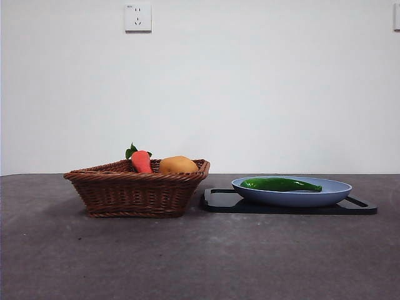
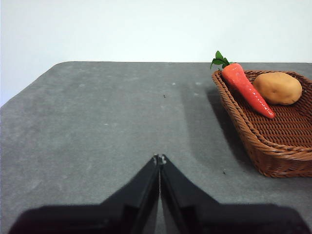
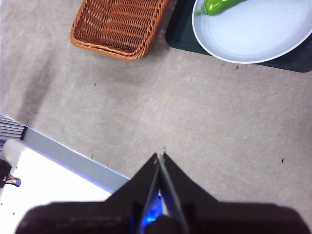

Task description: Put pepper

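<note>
The glossy dark-green pepper (image 1: pixel 280 184) lies in a pale blue plate (image 1: pixel 331 195) that rests on a black tray (image 1: pixel 219 203) at the right of the front view. Part of the pepper (image 3: pixel 220 6) also shows in the right wrist view, on the plate (image 3: pixel 253 36). My left gripper (image 2: pixel 159 159) is shut and empty, above bare table to the side of the wicker basket (image 2: pixel 273 146). My right gripper (image 3: pixel 160 156) is shut and empty, high above the table near its front edge, well apart from the plate. Neither arm shows in the front view.
The brown wicker basket (image 1: pixel 134 194) stands left of the tray and holds an orange-red carrot (image 1: pixel 141 161) with green leaves and a rounded yellow-orange fruit (image 1: pixel 178 165). A wall socket (image 1: pixel 138 17) is on the white wall behind. The table's front edge (image 3: pixel 73 155) is under the right gripper.
</note>
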